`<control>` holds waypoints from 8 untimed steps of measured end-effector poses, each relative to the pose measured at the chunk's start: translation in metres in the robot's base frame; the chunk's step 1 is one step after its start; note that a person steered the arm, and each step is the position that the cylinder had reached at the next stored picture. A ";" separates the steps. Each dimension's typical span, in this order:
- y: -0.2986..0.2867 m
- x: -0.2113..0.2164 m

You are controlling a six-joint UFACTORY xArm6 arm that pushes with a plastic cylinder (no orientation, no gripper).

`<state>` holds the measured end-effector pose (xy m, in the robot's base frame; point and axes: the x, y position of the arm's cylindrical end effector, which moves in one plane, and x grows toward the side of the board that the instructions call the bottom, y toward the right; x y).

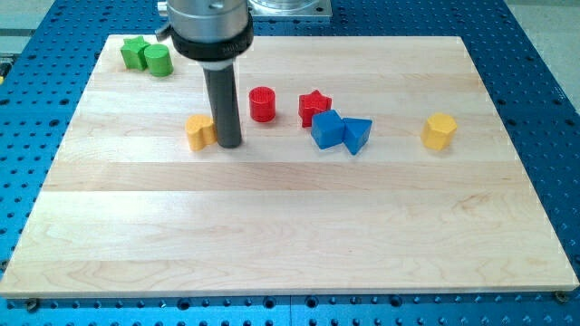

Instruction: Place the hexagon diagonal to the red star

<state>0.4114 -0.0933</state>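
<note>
My tip (228, 145) stands on the board just right of a yellow block (199, 132), touching or nearly touching its right side; that block's shape is unclear. The red star (314, 107) lies right of centre near the view's top. A yellow hexagon (439, 130) sits alone far to the view's right, well away from my tip and from the star. The rod hides part of the board behind it.
A red cylinder (262, 103) stands between my tip and the red star. A blue cube (327, 129) and a blue triangle (356, 135) touch each other just below the star. A green star (135, 52) and a green cylinder (159, 60) sit at the top left corner.
</note>
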 end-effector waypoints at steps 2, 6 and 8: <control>-0.104 0.027; 0.335 0.029; 0.247 -0.036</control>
<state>0.3755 0.1540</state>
